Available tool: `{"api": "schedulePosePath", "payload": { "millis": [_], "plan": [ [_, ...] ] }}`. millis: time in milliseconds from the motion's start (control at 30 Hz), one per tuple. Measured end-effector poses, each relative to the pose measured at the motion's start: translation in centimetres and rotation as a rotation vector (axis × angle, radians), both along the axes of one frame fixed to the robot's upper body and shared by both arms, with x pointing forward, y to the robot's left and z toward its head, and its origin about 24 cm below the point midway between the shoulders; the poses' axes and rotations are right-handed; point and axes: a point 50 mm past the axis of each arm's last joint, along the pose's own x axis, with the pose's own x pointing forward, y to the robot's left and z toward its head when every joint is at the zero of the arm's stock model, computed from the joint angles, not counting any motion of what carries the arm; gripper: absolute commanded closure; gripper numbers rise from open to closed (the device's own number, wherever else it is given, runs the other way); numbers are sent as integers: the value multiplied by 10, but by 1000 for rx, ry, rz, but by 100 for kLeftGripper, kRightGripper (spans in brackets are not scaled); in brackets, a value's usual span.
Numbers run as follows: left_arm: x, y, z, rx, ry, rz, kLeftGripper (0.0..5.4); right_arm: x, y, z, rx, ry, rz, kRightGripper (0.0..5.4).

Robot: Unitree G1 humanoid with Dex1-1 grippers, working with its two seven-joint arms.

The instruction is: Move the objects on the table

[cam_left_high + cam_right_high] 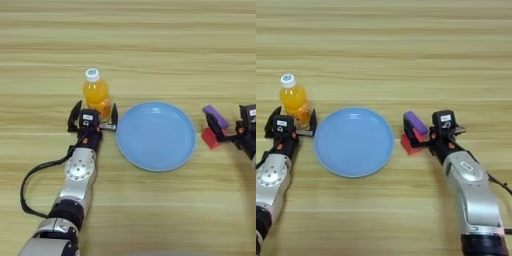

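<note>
right eye view gives the clearest read of the right gripper point(417, 134), which sits just right of the round blue plate point(354, 142) near the middle of the table point(406, 55); its black fingers are open wide by the small flat purple block point(415, 122), which is tilted with its long axis running from upper left to lower right and seems a little above the red cube point(409, 143). the cube lies directly under and slightly left of the block, between the fingers and the plate's right rim, just beside that rim but not clearly touching it. so the plate lies to the left of the block, a short way across, and the cube stands in that path low down; i judge a move toward the plate needs height over the cube. on the other side, the left gripper point(93, 119) rests with its fingers spread wide, the orange-juice bottle point(97, 94) standing upright just beyond them, toward the far edge, its base about level with the fingertips or partly between them; i cannot tell whether either finger touches it. the left arm is nearer the bottle, the right arm nearer block and cube. open wood runs broadly toward the far edge and along the near edge between the two arms.
</note>
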Motion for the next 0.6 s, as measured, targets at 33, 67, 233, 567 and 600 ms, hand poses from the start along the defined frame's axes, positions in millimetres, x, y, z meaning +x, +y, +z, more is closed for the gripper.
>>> {"api": "schedulePosePath", "payload": {
  "millis": [33,67,233,567,600],
  "plan": [
    [0,0,0,0,-1,0,0,-2,-1,-2,2,3,-1,3],
    [0,0,0,0,-2,0,0,-4,0,-1,0,-14,11,3],
    [0,0,1,-2,-13,0,0,-11,3,-10,0,-5,50,3],
    [0,0,2,-2,-14,0,0,-11,4,-19,-34,34,77,3],
    [0,0,2,-2,-14,0,0,-11,3,-20,-37,40,77,3]
  ]
}}
